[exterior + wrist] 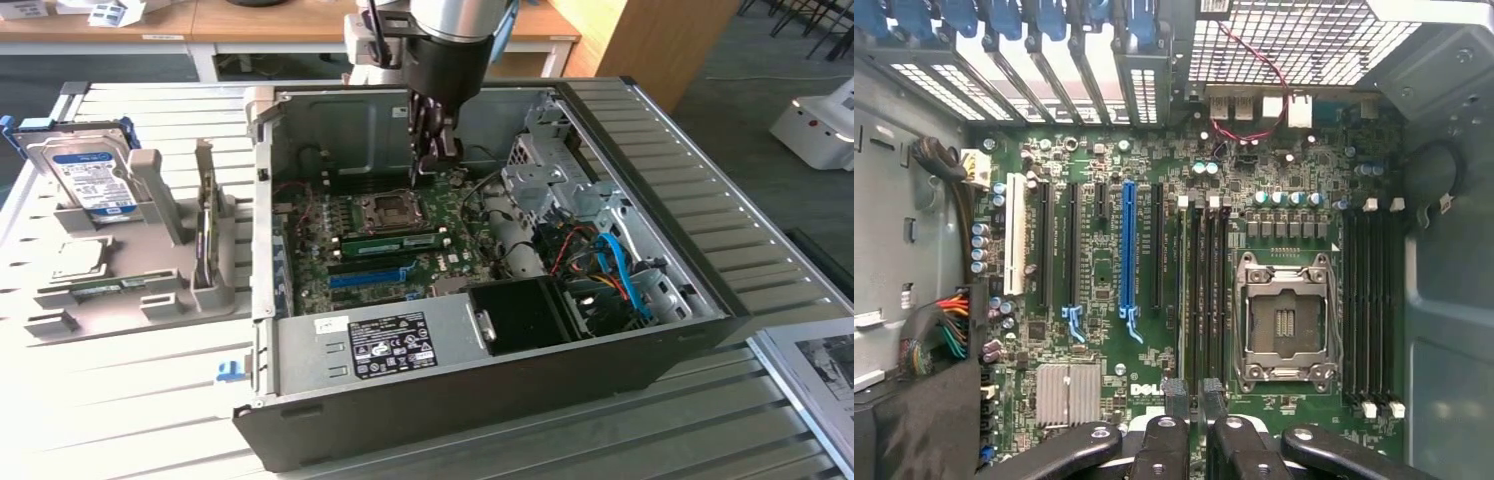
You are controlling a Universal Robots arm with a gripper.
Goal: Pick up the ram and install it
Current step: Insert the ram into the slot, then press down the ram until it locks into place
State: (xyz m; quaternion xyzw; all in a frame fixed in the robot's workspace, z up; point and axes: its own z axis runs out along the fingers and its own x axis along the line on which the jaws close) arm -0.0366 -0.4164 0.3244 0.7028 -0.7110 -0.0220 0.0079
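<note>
Black gripper [438, 163] poised inside the open computer case [534, 390], fingertips [1174, 402] a narrow gap apart and, as far as shows, clasping nothing. Hangs over the motherboard [314, 265], just beside the CPU socket [390, 208]. On the nearer side of that socket in the exterior view, the ram [394, 241] set along a memory slot, seemingly seated. Well apart on the exterior view's left, a grey stand [134, 290] holding a hard drive [91, 180] and an upright expansion card [203, 225].
</note>
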